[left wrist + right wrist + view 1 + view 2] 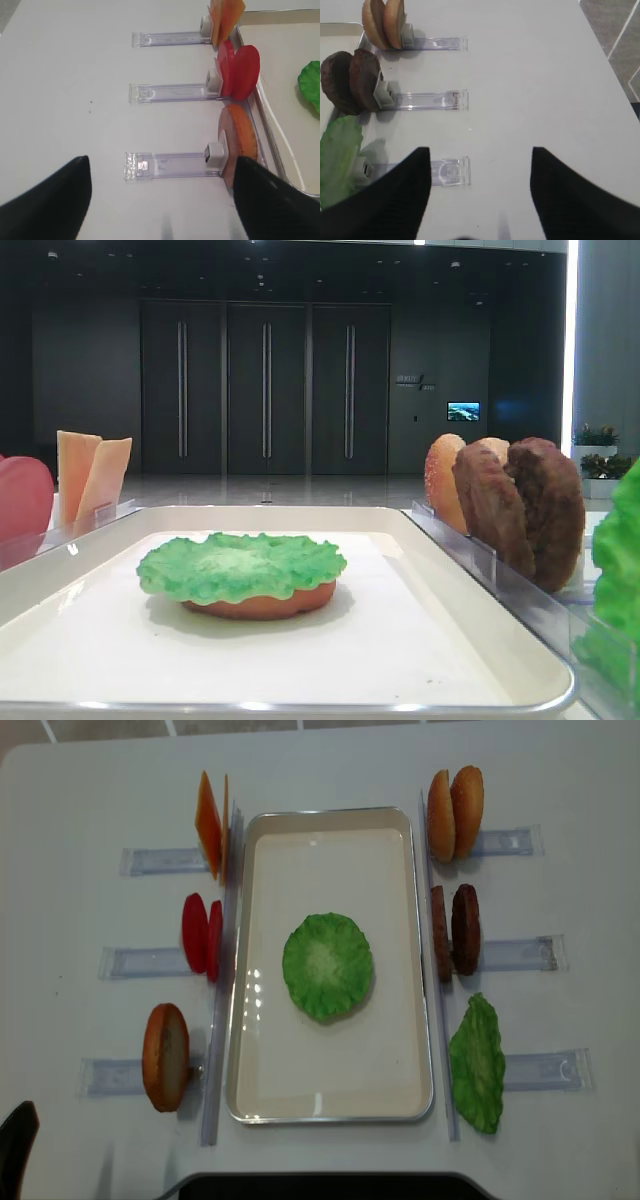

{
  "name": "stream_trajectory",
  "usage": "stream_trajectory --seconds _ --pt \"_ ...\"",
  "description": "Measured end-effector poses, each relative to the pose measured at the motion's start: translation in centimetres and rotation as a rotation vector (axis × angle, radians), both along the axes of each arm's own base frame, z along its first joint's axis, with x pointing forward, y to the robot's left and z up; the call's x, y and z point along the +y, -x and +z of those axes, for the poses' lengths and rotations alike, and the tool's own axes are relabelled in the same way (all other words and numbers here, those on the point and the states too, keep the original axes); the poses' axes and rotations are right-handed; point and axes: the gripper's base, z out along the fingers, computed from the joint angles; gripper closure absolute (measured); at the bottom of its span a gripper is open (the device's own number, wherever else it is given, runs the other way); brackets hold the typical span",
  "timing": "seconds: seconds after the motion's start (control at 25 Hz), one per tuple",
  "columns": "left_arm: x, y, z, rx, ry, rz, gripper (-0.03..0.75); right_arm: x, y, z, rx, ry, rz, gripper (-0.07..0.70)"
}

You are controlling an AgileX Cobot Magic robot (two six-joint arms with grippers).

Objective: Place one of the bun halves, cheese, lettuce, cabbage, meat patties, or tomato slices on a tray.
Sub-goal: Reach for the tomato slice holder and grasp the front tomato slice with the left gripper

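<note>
While both grippers hang open and empty over bare table, the left gripper [160,200] beside the clear holders [172,165] and the right gripper [480,195] likewise, the tray [250,1020] has free white floor on all sides. At its middle lies the lettuce [328,966] upon a bun half [265,602]; the tomato slices [201,935], cheese [209,824] and meat patties [455,930] stand outside its rim.
</note>
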Motion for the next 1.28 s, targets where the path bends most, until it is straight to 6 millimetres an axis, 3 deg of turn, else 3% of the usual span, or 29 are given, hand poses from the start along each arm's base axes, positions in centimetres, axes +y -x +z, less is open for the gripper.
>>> stream_trajectory --seconds 1.28 --pt "0.01 0.00 0.00 0.000 -0.001 0.000 0.024 0.00 0.00 0.00 0.000 0.000 0.000 0.216"
